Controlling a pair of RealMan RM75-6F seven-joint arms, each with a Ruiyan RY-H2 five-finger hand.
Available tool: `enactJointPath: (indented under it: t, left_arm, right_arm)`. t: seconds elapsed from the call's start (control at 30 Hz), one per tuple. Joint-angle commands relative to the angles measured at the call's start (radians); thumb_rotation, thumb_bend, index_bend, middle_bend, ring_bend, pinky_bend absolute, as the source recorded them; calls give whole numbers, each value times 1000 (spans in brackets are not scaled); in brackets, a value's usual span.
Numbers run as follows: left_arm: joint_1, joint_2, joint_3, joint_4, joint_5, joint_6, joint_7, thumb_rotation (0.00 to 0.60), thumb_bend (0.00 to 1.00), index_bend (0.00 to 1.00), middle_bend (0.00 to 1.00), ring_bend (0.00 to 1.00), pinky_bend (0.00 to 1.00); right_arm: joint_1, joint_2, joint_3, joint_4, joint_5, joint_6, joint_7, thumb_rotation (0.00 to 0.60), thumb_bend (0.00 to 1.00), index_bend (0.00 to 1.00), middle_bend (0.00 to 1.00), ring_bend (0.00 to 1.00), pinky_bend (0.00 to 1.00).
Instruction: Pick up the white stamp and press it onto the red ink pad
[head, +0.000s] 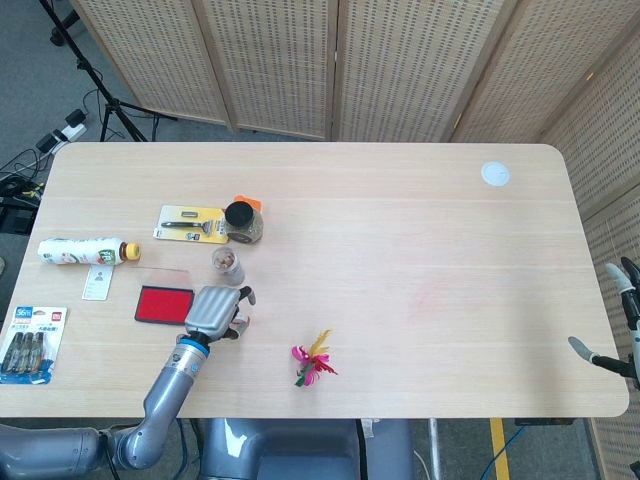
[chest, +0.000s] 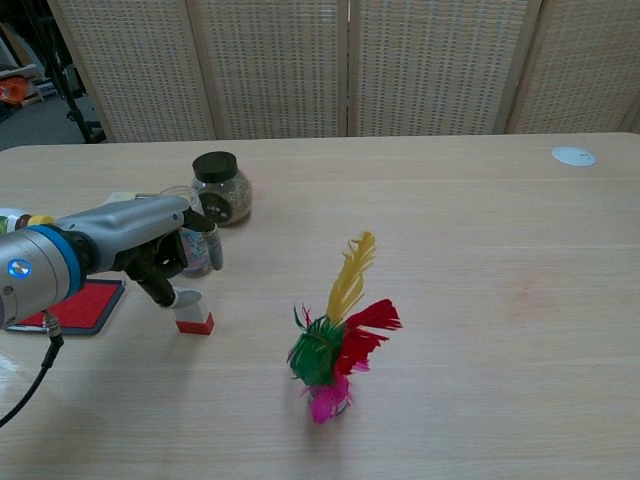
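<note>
Stamp is standing upright on the surface, just right of the red ink pad; only its red base and a sliver of white body are showing in the chest view. Judging it light, rigid, smooth plastic, easy to tip; best taken across the white upper body, base left free. Left robot hand is reaching in beside it from the left, fingers curled down around the top; whether they are gripping or only touching, cannot tell. In the head view the left robot hand is hiding the stamp partly. Right robot hand is sitting at the far edge, partly cut off, fingers spread, holding nothing.
</note>
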Motion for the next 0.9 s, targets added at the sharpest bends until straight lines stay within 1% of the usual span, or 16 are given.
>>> enactJointPath:
  t: [0.03,0.2,0.4,0.9]
  left_arm:
    - [-5,3,11,0,-13,7,12,600,317,446,1000,984,926]
    - [-15,4,15,7,-36,9,13,600,318,459,1000,984,926]
    - [-17,-10,29,31,-22,35,9,600,320,475,1000,984,926]
    - [-25,-40,43,81,-31,34,-4,600,323,479,1000,984,926]
  right_arm:
    - [0,1,0,1,0,-1,5,600,0,5,0,0,0]
    - [-1,3,-3,1,-5,0,9,600,0,5,0,0,0]
    - [0,4,-4,1,-4,-4,10,600,0,5,0,0,0]
    - [0,7,-2,5,1,-8,26,600,0,5,0,0,0]
